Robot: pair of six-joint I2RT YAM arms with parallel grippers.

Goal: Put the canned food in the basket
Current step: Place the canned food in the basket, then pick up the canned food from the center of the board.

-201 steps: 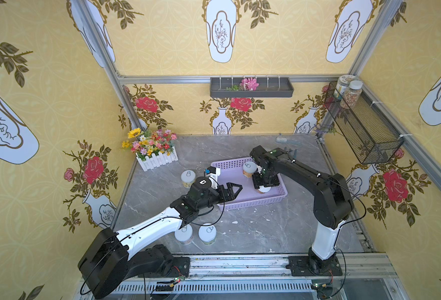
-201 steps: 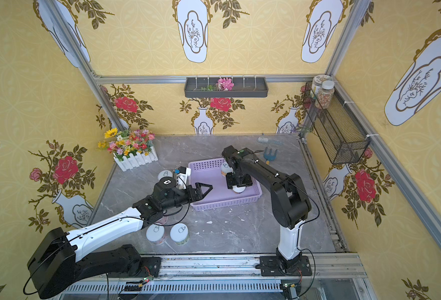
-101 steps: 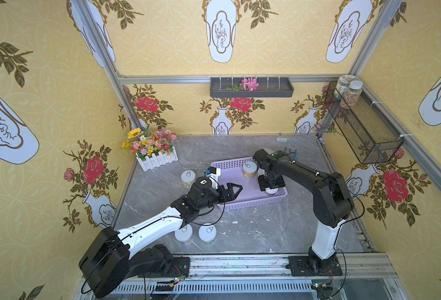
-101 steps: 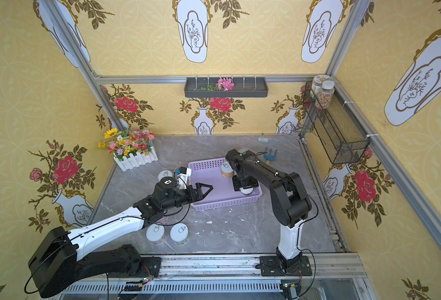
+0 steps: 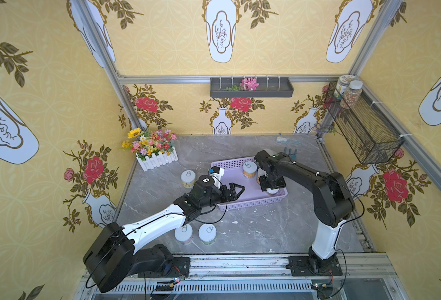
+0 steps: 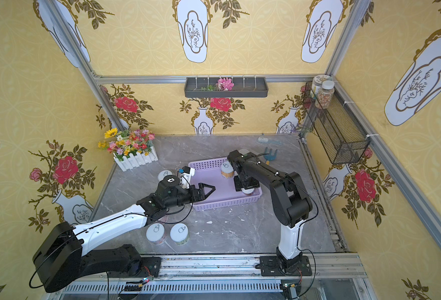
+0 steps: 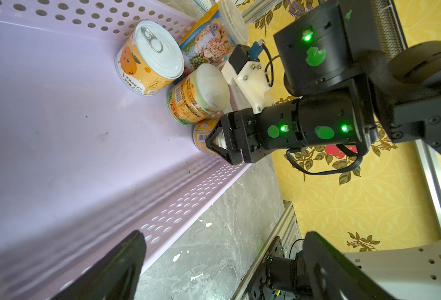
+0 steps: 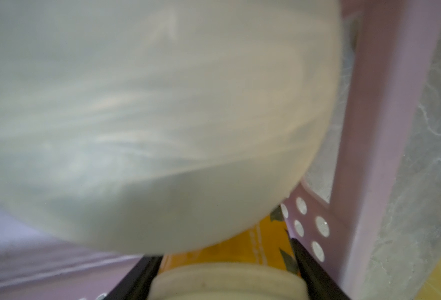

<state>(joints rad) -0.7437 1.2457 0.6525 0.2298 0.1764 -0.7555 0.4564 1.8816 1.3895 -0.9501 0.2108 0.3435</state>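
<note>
Basket (image 7: 58, 130) floor bare by left end effector (image 5: 240, 192), cans (image 7: 149, 59) crowding far end

Bright, even light in both top views — sharp, with only soft shadows.
My right wrist view is swamped by a blurred white lid (image 8: 149, 117), far out of focus; my left wrist view is crisp mid-frame — green LEDs (image 7: 306, 37) bloom, close foreground goes dark and soft.

Left gripper (image 5: 240, 192) level, jaws wide; right gripper (image 5: 271, 190) pointing down, seemingly gripping can (image 7: 201, 136).
</note>
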